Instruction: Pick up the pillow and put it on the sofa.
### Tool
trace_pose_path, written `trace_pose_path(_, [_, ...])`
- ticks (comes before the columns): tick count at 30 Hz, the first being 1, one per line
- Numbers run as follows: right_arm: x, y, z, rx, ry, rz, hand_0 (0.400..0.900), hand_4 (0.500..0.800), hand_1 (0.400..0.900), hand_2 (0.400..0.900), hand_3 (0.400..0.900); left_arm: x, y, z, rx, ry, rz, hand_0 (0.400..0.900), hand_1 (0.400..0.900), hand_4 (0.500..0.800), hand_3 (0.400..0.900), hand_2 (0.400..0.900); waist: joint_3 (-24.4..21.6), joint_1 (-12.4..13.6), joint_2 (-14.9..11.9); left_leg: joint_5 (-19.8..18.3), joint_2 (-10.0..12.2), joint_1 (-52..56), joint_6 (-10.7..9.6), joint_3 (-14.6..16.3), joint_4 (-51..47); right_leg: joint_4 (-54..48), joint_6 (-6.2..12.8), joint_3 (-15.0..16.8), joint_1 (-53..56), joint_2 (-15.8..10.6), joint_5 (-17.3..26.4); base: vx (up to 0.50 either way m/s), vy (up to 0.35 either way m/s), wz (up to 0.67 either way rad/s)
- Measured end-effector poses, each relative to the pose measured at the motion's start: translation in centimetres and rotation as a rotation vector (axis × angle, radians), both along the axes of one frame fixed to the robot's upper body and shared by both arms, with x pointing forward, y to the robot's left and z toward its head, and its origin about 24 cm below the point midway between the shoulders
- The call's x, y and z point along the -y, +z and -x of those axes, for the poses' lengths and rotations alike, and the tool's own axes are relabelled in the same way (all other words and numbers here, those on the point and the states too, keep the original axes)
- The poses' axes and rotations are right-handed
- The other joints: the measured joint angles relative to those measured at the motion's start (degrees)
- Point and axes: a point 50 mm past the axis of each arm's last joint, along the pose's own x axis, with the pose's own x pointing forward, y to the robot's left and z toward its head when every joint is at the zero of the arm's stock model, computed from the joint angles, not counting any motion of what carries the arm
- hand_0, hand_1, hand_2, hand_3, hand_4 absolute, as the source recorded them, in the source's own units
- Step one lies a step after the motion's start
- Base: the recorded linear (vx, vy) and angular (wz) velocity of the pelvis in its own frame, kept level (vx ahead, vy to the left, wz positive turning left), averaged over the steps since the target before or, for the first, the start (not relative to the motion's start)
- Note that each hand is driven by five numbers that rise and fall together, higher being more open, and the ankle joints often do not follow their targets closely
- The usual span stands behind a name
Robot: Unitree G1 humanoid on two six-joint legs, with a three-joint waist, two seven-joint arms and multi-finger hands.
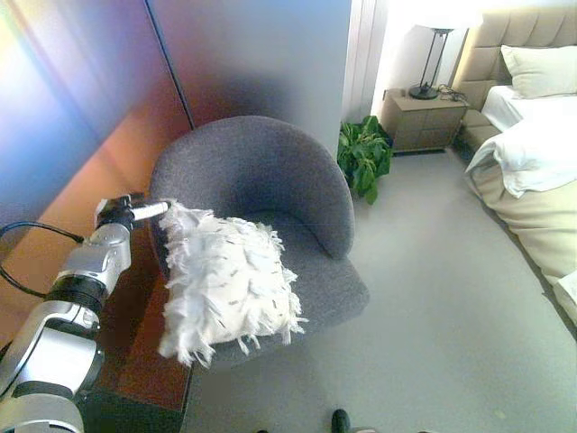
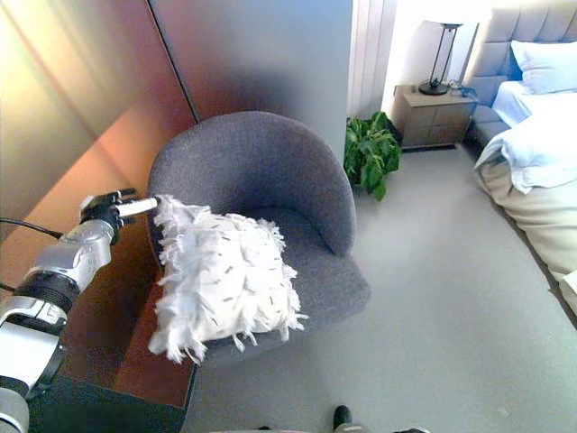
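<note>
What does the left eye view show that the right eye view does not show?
Both eye views show a stretch of floor beyond the nightstand toward the bed. The left eye view shows more wall to the left of the left hand. Both show the white pillow on the grey chair, the hand at its upper corner, the plant and the lamp.

White feathery dark-flecked pillow (image 1: 230, 280); grey armchair (image 1: 270, 180); green plant (image 1: 365, 155).

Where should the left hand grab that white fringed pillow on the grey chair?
Probably the pillow's upper left corner, approached from the robot's left. It leans over the chair's left edge, and that corner sticks out right beside the left hand, clear of the backrest.
</note>
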Motion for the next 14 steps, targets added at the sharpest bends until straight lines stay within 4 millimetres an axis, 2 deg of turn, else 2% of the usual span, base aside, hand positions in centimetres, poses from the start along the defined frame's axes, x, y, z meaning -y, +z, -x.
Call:
trace_pose_path(5, [0.04, 0.01, 0.01, 0.001, 0.001, 0.001, 0.9, 0.8, 0.9, 0.9, 0.9, 0.36, 0.9, -0.4, 0.06, -0.007, 0.095, 0.9, 0.9, 0.8, 0.9, 0.9, -0.5, -0.1, 0.3, 0.0, 0.0, 0.3, 0.0, 0.1, 0.0, 0.0, 0.01, 0.1, 0.2, 0.0, 0.0, 0.0, 0.0, 0.0])
trace_pose_path(14, [0.05, 0.02, -0.03, -0.004, 0.029, 0.007, 0.9, 0.8, 0.9, 0.9, 0.9, 0.46, 1.33, -0.49, 0.088, -0.015, 0.133, 0.9, 0.9, 0.8, 0.9, 0.9, -1.0, 0.1, 0.3, 0.0, 0.1, 0.5, 0.0, 0.1, 0.1, 0.0, -0.01, 0.1, 0.4, 0.1, 0.0, 0.0, 0.0, 0.0])
